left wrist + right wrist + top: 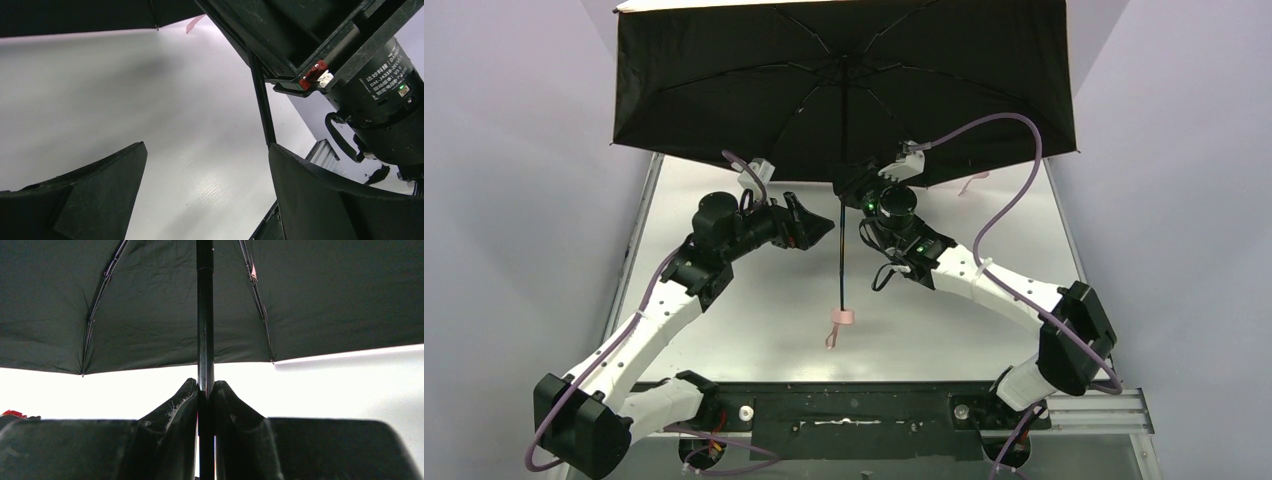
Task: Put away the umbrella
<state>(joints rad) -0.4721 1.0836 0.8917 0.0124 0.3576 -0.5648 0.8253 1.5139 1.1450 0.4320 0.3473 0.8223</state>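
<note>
The umbrella stands open, its canopy point(844, 70) showing a black underside with a pale pink rim at the back of the table. Its thin black shaft point(841, 255) runs down to the pink handle point(844, 317) and strap near the table's middle. My right gripper point(850, 188) is shut on the shaft just under the canopy; the right wrist view shows both fingers pressed against the shaft point(205, 315). My left gripper point(819, 222) stands wide open just left of the shaft, nothing between its fingers. In the left wrist view the shaft point(260, 95) rises by the right finger.
The white table point(754, 300) is bounded by grey walls on both sides. A black mounting bar point(854, 410) and a metal rail point(1114, 405) lie at the near edge. Purple cables point(1024, 150) loop above the right arm. The right arm's motor housing point(385, 115) sits close to my left gripper.
</note>
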